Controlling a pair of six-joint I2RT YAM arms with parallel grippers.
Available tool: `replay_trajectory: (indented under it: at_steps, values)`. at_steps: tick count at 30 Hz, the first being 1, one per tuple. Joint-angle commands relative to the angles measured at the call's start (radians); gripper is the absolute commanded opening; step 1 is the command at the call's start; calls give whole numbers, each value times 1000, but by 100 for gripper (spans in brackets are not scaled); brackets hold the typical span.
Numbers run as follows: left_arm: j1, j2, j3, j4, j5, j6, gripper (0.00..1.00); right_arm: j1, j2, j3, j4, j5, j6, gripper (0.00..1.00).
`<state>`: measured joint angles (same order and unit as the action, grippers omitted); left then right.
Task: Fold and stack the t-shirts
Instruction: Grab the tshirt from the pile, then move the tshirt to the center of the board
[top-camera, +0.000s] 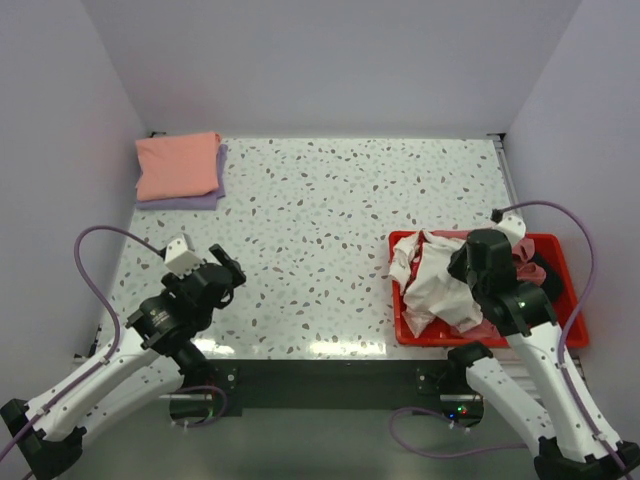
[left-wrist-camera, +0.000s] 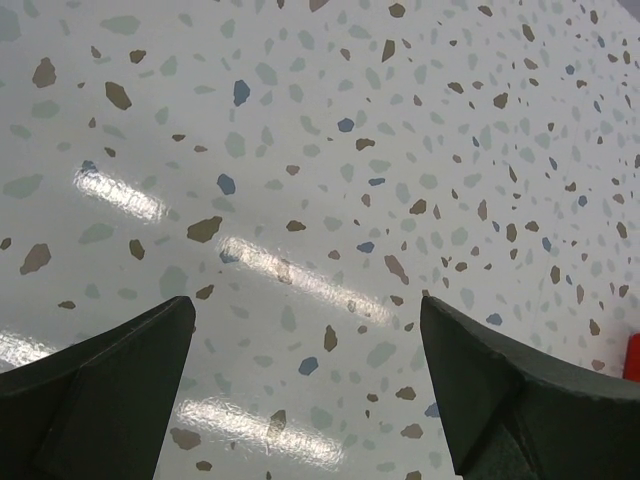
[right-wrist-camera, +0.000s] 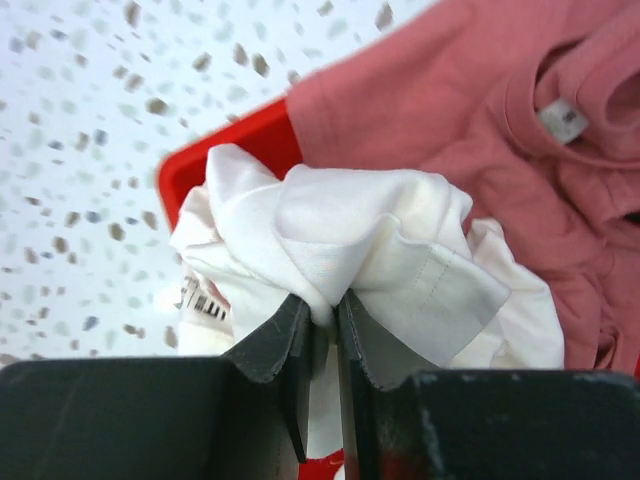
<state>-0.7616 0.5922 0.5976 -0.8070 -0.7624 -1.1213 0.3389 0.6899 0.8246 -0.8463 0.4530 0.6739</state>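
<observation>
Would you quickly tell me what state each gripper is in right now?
Left gripper: open, holding nothing, above the speckled white table.
Right gripper: closed on the crumpled cream-white cotton t-shirt, over the red plastic tray.

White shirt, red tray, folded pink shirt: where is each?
white shirt (right-wrist-camera: 370, 220), right wrist view, bunched fold
red tray (top-camera: 412, 336), top external view, near-left rim
folded pink shirt (top-camera: 178, 165), top external view, middle

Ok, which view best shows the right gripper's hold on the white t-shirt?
Right wrist: right gripper shut on a white t-shirt fold, close up. In top external the arm hides the pinch; left wrist shows only table.
</observation>
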Motion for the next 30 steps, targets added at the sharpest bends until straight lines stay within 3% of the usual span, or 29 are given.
replay_trajectory:
  at_steps: [1, 8, 16, 19, 21, 25, 30]
  values:
    - [-2, -6, -2, 77, -14, 26, 100, -5, -24, 109, 121, -22, -82, 0]
    - [-2, -11, -4, 104, 9, 43, 100, -6, 72, 295, 278, -195, -131, 0]
    - [-2, -48, 2, 121, 67, 57, 100, 12, 348, 559, 533, -690, -120, 0]
    - [-2, -51, 31, 68, 48, 22, 100, 138, 495, 671, 567, -709, -184, 0]
    - [-2, -52, 57, 17, 37, -7, 100, 256, 622, 836, 520, -688, -250, 0]
    - [-2, -63, 103, -49, 35, -26, 100, 310, 773, 1043, 568, -829, -267, 0]
    - [-2, -92, 189, -165, 2, -63, 100, 390, 921, 1260, 555, -870, -281, 0]
